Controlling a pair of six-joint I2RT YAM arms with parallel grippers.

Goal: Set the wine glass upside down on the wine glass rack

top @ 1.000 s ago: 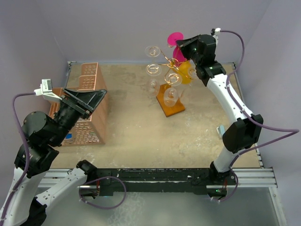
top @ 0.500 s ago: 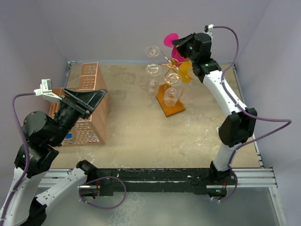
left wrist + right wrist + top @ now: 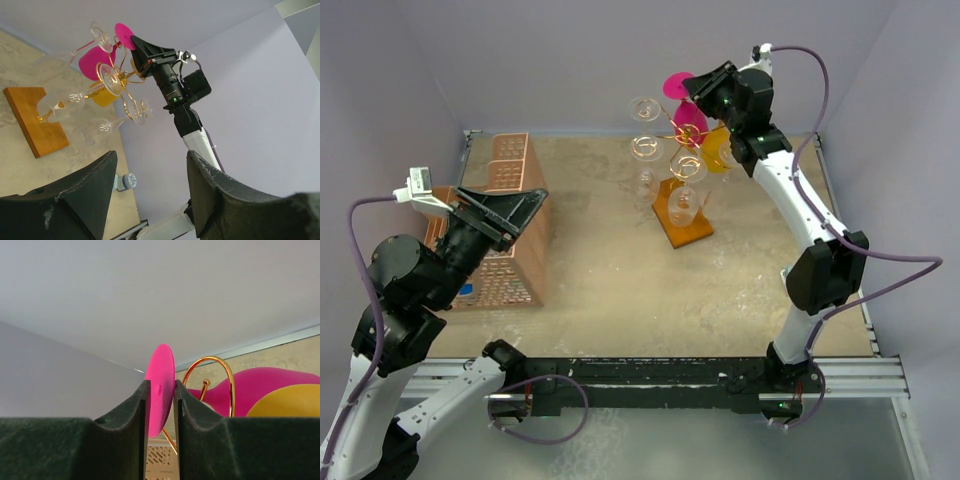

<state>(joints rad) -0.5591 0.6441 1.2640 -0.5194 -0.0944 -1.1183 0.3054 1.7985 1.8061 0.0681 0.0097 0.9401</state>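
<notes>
Beige table [image 3: 620,300], pink wine glass [image 3: 161,362] foot within right gripper [image 3: 161,386].

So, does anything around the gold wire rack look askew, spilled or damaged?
Nothing stands out. The opaque pink wine glass hangs upside down on the gold wire rack, its round foot between the right tool's fingers. Nothing looks spilled or broken.

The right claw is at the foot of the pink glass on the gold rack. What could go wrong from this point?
1. The right claw flanks the round foot of the pink wine glass very closely; pulling away crookedly could drag the glass off the gold wire rack.
2. The yellow wine glass hangs close beside it, so a swing could knock them together.
</notes>
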